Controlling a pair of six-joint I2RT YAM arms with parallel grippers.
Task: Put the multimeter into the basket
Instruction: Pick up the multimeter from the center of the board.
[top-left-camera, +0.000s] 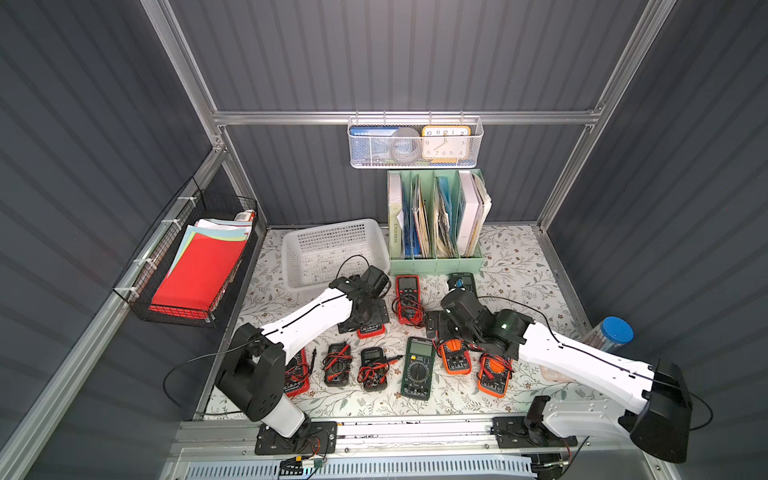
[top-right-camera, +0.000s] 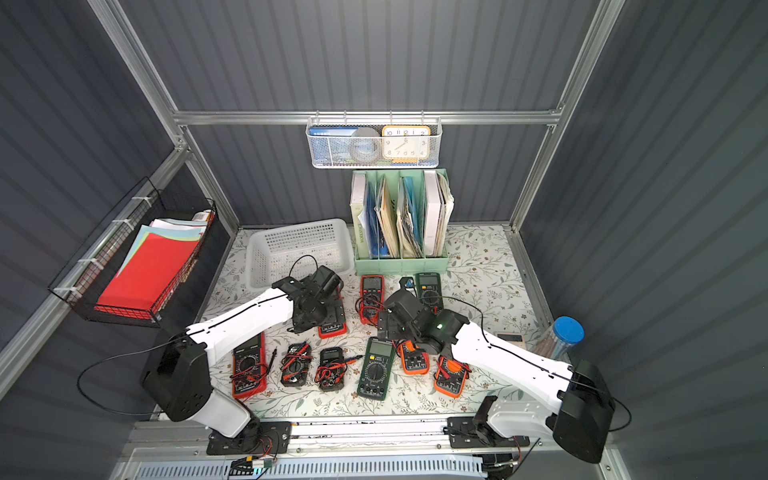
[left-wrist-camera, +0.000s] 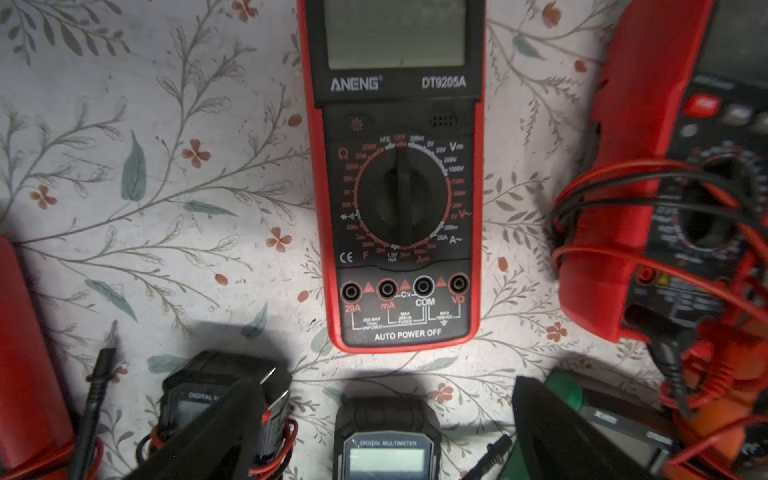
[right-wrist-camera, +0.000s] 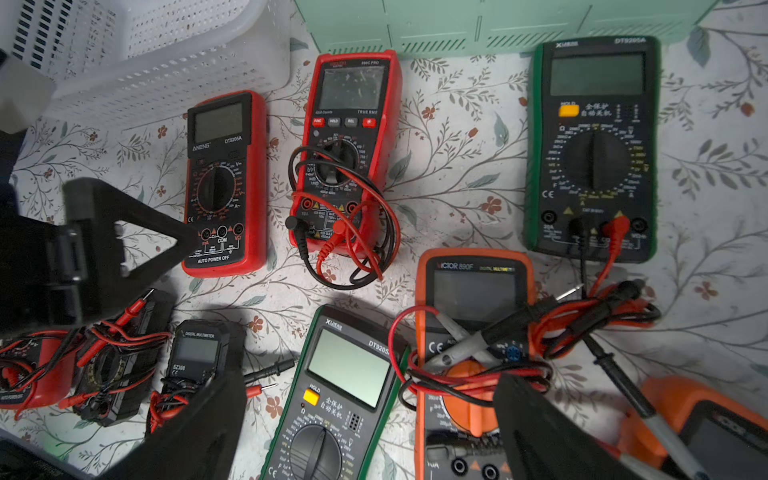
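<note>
In a top view the left gripper (top-left-camera: 365, 316), wrist bent down, hangs over the red multimeter (top-left-camera: 371, 331), only its jack end showing, near the basket (top-left-camera: 332, 239). Left wrist view: jaws apart, the multimeter's long axis running away, screen farthest. Right wrist view: right gripper (right-wrist-camera: 368, 382) gapes too; the screen points basketward.

The red-cased black-faced multimeter (left-wrist-camera: 399, 178) reads ANENG DT9205A and AUTO POWER OFF. The orange-cased multimeter (right-wrist-camera: 473, 295) shows VICTOR 890F; the small black meter (left-wrist-camera: 386, 440), DIGITAL MULTIMETER; a pale upright folder (top-left-camera: 395, 216) seems to read WORKSPACE.
</note>
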